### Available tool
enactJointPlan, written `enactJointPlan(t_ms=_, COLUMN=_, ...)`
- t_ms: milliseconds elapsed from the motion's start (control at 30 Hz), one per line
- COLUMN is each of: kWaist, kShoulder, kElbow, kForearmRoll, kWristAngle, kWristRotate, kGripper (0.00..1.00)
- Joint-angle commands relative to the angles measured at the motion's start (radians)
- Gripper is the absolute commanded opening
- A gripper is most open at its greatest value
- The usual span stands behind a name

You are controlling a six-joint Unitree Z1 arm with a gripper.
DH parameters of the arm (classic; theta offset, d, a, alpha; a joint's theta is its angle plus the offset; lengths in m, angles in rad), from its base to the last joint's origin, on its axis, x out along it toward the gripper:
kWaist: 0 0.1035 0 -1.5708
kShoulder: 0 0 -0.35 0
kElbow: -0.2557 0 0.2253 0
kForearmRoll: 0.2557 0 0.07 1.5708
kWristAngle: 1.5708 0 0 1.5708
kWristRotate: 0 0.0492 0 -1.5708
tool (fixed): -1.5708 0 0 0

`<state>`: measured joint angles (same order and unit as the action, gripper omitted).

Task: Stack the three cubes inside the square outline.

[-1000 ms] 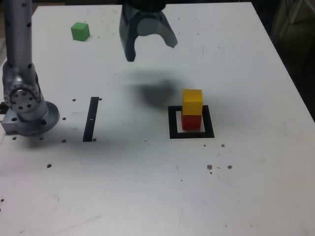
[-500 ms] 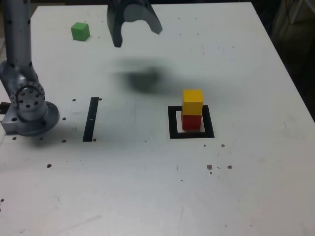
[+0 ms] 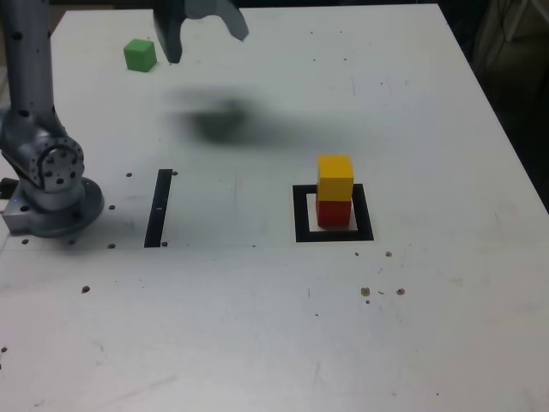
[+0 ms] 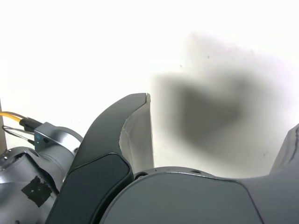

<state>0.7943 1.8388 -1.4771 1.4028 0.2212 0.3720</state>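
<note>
Two cubes stand stacked inside the square outline (image 3: 304, 228) in the exterior view: the yellow cube (image 3: 335, 178) rests on the red cube (image 3: 334, 213), whose base lies within the thick black frame. The green cube (image 3: 140, 55) sits well apart from this stack, near the far edge of the tabletop (image 3: 257, 343), toward the exterior view's left. Only the exterior view shows the cubes and the outline; the wrist view contains neither. A thin black strip (image 3: 159, 209), likewise confined to the exterior view, lies flat between the arm's round base (image 3: 58, 215) and the outline. The pincer (image 3: 206, 50) is spread, with nothing between its fingers, and hangs above the tabletop at the upper border of the exterior view, which cuts off its upper part. The wrist view shows the curved fingers at close range, apart over pale surface and a blurred shadow (image 4: 210, 109). Visible in the wrist view alone are a yellow cable (image 4: 10, 116) and a dark patch (image 4: 37, 191) on a grey section of the arm (image 4: 21, 175)
</note>
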Motion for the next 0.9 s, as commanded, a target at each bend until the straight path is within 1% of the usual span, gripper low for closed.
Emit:
enactJointPlan(t_ms=0, kWaist=0.030, kShoulder=0.004, kElbow=-0.010, kForearmRoll=0.003, kWristAngle=0.006, kWristRotate=0.013, kGripper=1.00)
enactJointPlan(t_ms=333, kWaist=0.173, kShoulder=0.073, kElbow=-0.080, kForearmRoll=0.051, kWristAngle=0.030, kWristRotate=0.076, kGripper=1.00)
enactJointPlan(t_ms=533, kWaist=0.260, kShoulder=0.111, kElbow=-0.128, kForearmRoll=0.035, kWristAngle=0.052, kWristRotate=0.183, kGripper=1.00)
enactJointPlan(t_ms=867, kWaist=0.392, kShoulder=0.172, kElbow=-0.226, kForearmRoll=0.036, kWristAngle=0.052, kWristRotate=0.330, kGripper=1.00)
